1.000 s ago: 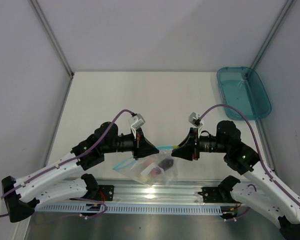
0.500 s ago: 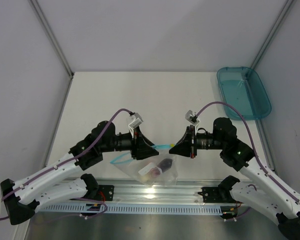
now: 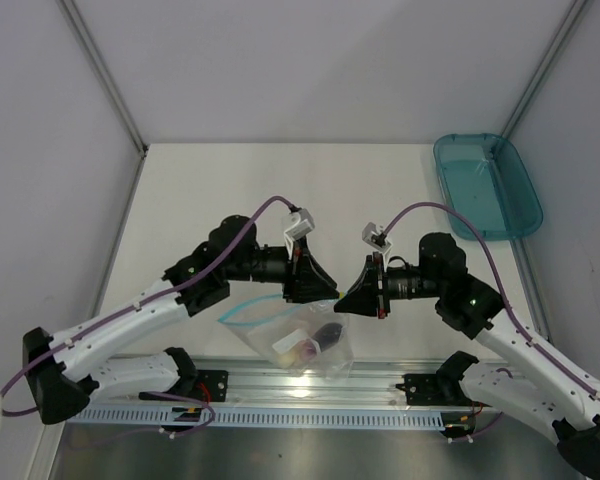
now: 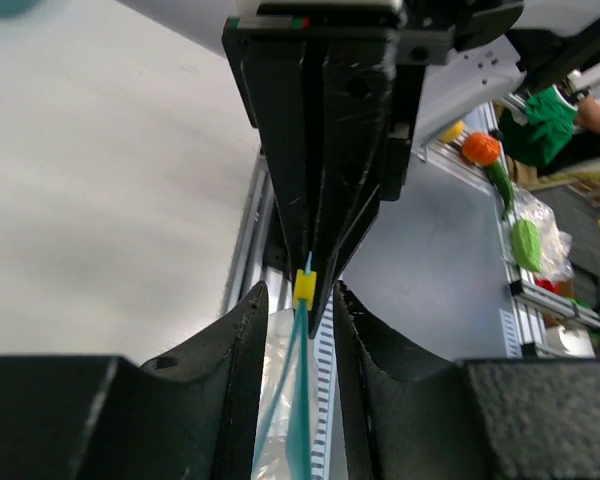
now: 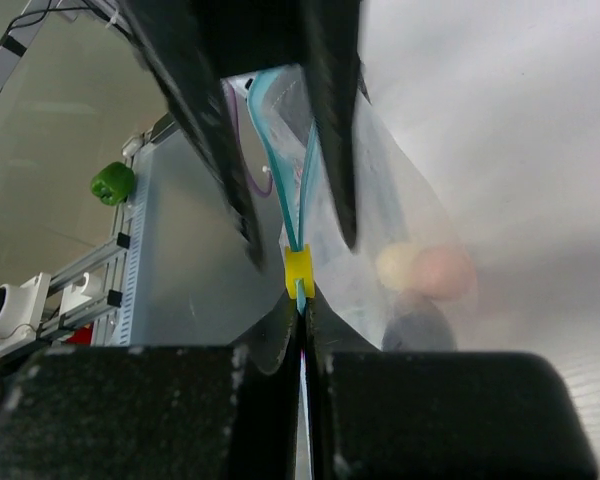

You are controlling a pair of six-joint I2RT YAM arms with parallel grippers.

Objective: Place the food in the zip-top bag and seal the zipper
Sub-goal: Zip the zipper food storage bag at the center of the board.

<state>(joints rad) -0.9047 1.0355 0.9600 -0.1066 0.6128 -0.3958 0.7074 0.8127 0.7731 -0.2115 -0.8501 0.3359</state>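
The clear zip-top bag [image 3: 302, 338] hangs between my two grippers above the table's front edge. Inside it are the food pieces: a dark purple one [image 3: 330, 329] and cream and pink ones [image 3: 298, 347]; they also show in the right wrist view [image 5: 420, 272]. My right gripper [image 3: 346, 298] [image 5: 300, 298] is shut on the end of the teal zipper [image 5: 280, 150], just behind a yellow slider [image 5: 298, 268]. My left gripper [image 3: 326, 291] [image 4: 298, 300] is open, its fingers [image 4: 242, 335] on either side of the zipper strip [image 4: 300, 400], close to the slider [image 4: 304, 287]. The two grippers nearly touch.
A teal plastic tray [image 3: 485, 185] lies at the back right of the table. A metal rail [image 3: 300, 385] runs along the front edge under the bag. White walls close in the left, right and back sides.
My left gripper has moved right along the zipper, up to the right gripper. The right gripper has shifted a little left. The bag's loose open loop now trails to the left.
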